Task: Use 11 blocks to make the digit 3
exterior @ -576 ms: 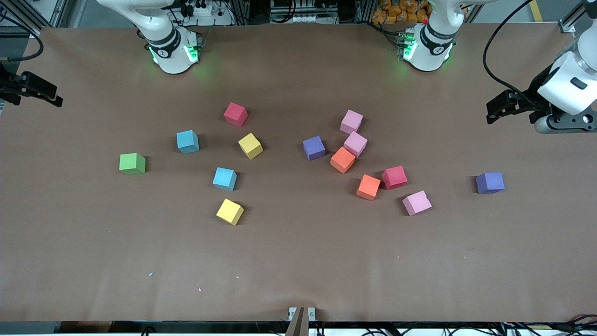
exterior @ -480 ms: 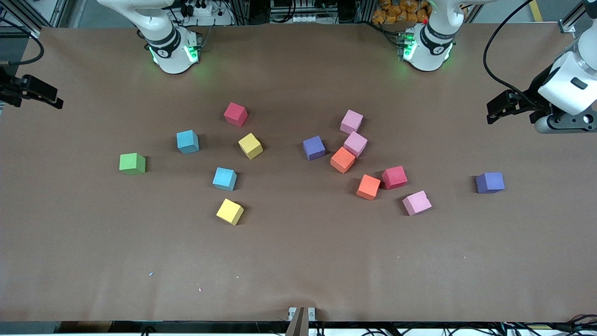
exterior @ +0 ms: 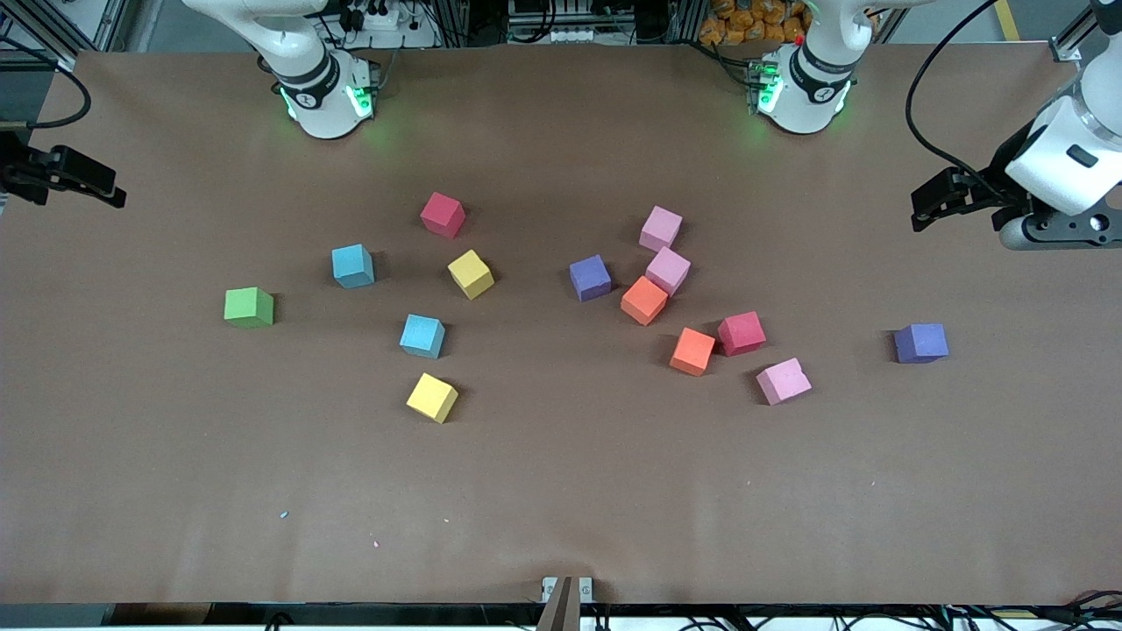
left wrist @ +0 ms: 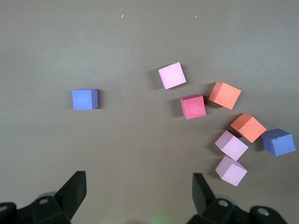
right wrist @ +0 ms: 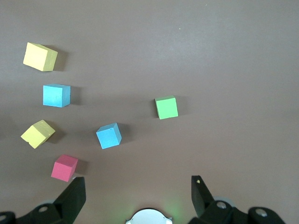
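Blocks [exterior: 644,300] haven't budged on the table [exterior: 561,491]: all scattered mid-table, no digit begun. My arms have barely shifted either. Left pincer [exterior: 931,200] hangs wide and empty over its end, right pincer [exterior: 92,182] likewise. I'd say we're just setting off.

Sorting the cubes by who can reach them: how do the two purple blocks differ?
One purple block sits alone toward the left arm's end of the table; the other purple block sits near the middle, close beside an orange block and a pink block. The lone one lies nearer the front camera. Both look the same size and colour.
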Tool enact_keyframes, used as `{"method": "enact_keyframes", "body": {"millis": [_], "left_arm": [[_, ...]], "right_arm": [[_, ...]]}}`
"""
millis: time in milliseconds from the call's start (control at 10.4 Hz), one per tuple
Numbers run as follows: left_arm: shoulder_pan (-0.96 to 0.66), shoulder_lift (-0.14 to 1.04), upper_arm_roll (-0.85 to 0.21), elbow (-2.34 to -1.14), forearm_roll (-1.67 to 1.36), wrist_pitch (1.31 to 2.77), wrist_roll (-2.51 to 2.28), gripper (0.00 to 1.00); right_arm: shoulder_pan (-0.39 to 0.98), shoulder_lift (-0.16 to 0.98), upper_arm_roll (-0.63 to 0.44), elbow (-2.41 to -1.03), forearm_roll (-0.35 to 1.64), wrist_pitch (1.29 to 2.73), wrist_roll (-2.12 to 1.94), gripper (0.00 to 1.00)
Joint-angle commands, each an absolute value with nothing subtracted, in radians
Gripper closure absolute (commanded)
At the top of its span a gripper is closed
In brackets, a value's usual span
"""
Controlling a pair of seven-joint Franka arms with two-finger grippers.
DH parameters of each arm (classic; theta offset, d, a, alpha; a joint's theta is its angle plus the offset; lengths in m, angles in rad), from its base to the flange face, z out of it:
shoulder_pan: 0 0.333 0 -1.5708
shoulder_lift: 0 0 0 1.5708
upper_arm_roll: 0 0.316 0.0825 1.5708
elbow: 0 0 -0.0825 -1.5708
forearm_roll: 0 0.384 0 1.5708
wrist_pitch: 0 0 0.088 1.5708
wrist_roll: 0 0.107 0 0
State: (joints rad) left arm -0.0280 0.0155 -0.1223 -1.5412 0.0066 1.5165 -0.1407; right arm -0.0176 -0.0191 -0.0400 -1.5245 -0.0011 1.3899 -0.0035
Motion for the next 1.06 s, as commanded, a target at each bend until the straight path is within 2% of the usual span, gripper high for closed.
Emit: {"method": "enact_keyframes", "body": {"millis": [0,480,959], "left_arm": [[-0.04,0.028,-0.133,-1.522,0.011,1.496,-0.193,0.0],[-0.07,0.109,-0.287,-1.528,0.018,1.567,-0.423,0.0],[-0.259,0.244,-0.301,-1.532,0.02,1.678,-0.645,0.0]], "right_arm": [[-0.043,-0.018,-0.017,-1.503,0.015,1.367,-0.012,0.0],[-0.022,-0.021,0.054,-1.505,0.018,1.329,-0.012,0.0],[-0.009,-0.02,0.176,-1.578,0.049,1.383,-0.002,0.0]]}}
